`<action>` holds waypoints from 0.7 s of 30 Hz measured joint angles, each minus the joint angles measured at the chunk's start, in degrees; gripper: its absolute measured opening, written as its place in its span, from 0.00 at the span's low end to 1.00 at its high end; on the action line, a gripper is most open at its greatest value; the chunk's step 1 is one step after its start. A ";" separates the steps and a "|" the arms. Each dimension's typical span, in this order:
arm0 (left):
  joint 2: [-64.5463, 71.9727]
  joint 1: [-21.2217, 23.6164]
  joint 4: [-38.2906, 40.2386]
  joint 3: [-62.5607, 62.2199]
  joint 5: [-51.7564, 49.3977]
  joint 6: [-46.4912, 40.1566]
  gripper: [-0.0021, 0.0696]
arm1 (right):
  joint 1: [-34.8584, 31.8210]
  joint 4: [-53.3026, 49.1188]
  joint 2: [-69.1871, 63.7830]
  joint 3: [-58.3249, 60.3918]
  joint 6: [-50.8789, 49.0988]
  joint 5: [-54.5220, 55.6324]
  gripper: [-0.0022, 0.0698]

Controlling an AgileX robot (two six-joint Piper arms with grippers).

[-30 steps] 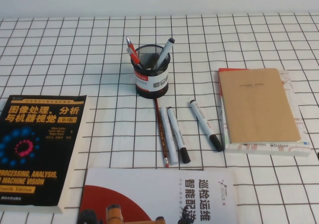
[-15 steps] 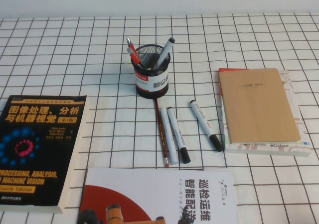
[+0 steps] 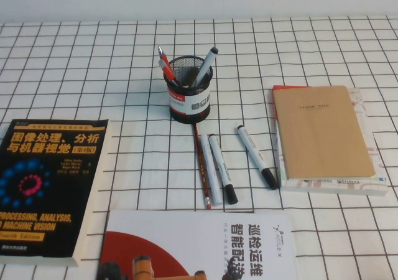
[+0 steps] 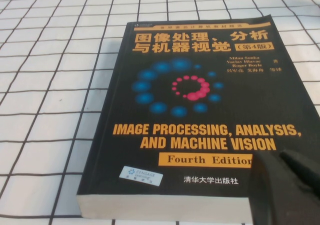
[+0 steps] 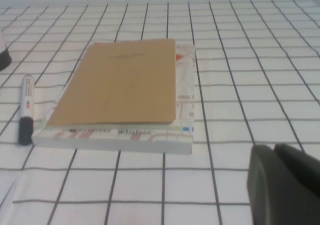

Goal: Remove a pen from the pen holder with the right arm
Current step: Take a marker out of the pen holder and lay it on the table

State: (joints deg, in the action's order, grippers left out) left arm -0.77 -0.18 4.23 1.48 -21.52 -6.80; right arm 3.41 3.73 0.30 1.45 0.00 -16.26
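Observation:
A black mesh pen holder (image 3: 189, 88) stands at the middle back of the checked table. A red pen (image 3: 164, 61) and a grey marker (image 3: 205, 64) stick out of it. In front of it lie a red-brown pencil (image 3: 201, 163) and white markers (image 3: 222, 168), one more marker (image 3: 255, 156) to their right. Neither arm shows in the high view. My right gripper (image 5: 272, 147) is shut and empty, low over the table near the brown notebook (image 5: 120, 82), with a marker (image 5: 25, 109) beyond. My left gripper (image 4: 277, 155) hangs shut over the black textbook (image 4: 195, 110).
The brown notebook (image 3: 321, 129) lies on a white book at the right. The black textbook (image 3: 46, 186) fills the front left. A white and red booklet (image 3: 199, 246) lies at the front edge, with an orange and black part (image 3: 146, 269) over it.

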 joint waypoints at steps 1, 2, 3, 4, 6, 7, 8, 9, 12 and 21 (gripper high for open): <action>0.00 0.00 0.00 0.00 0.00 0.00 0.02 | 0.09 0.00 0.10 0.00 0.00 -1.08 0.01; 0.00 0.00 0.00 0.00 0.00 0.00 0.02 | 0.23 0.00 0.10 0.00 0.00 -1.77 0.01; 0.00 0.00 0.00 0.00 0.00 0.00 0.02 | 0.36 0.00 0.10 0.00 0.00 -2.54 0.01; 0.00 0.00 0.00 0.00 0.00 0.00 0.02 | 0.36 0.00 0.10 0.00 0.00 -2.85 0.01; 0.00 0.00 0.00 0.00 0.00 0.00 0.02 | 0.36 0.00 0.10 0.04 0.00 -3.11 0.01; 0.00 0.00 0.00 0.00 0.00 0.00 0.02 | 0.36 0.00 0.10 0.04 0.00 -3.26 0.01; 0.00 0.00 0.00 0.00 0.00 0.00 0.02 | 0.36 0.00 0.10 0.04 0.00 -3.26 0.01; 0.00 0.00 0.00 0.00 0.00 0.00 0.02 | 0.36 0.00 0.10 0.04 0.00 -3.26 0.01; 0.00 0.00 0.00 0.00 0.00 0.00 0.02 | 0.36 0.00 0.10 0.04 0.00 -3.26 0.01; 0.00 0.00 0.00 0.00 0.00 0.00 0.02 | 0.36 0.00 0.10 0.04 0.00 -3.30 0.01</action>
State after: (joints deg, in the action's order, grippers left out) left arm -0.77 -0.18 4.23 1.48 -21.52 -6.80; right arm 3.77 3.73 0.40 1.49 0.00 -19.56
